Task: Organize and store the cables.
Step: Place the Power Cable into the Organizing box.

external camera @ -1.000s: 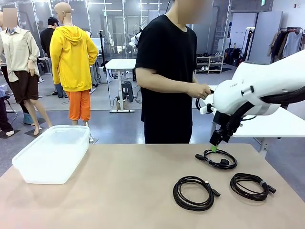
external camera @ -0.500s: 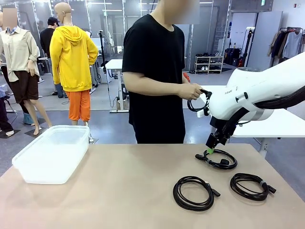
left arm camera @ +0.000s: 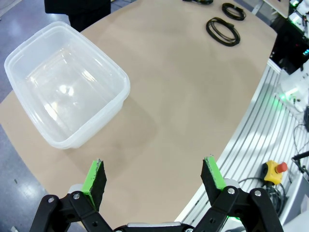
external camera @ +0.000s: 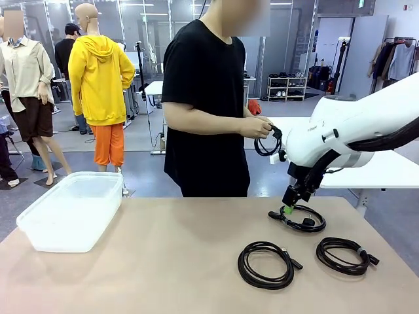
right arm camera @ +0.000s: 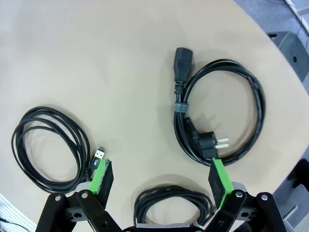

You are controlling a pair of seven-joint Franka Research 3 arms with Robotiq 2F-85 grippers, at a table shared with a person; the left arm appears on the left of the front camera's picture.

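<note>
The right gripper (right arm camera: 161, 180) has its jaws wide apart and holds nothing. In the front view it hangs on the right side of the table (external camera: 163, 261), with its green tips pointing down, just above the far cable (external camera: 302, 220). In the right wrist view three cables lie on the table around it. The power cable (right arm camera: 222, 121) is a round coil beyond the right finger (right arm camera: 219, 178); its two-pin plug lies inside the coil, near that fingertip, and its black socket end points away. The USB cable (right arm camera: 50, 147) is a thinner coil on the other side, and its small plug lies just beside the other fingertip. A third coil (right arm camera: 174, 205) shows at the bottom edge, between the bases of the fingers. The gripper touches none of them.

The left gripper (left arm camera: 157, 174) is also wide open and empty. It hangs high above the near edge of the table. An empty clear bin (left arm camera: 96, 126) stands on the table ahead of it and to its left, well apart from the cables.

Across the table a person stands, and a hand (external camera: 256, 125) holds a fourth coil (external camera: 268, 144) above the table's far edge, near the right arm.
</note>
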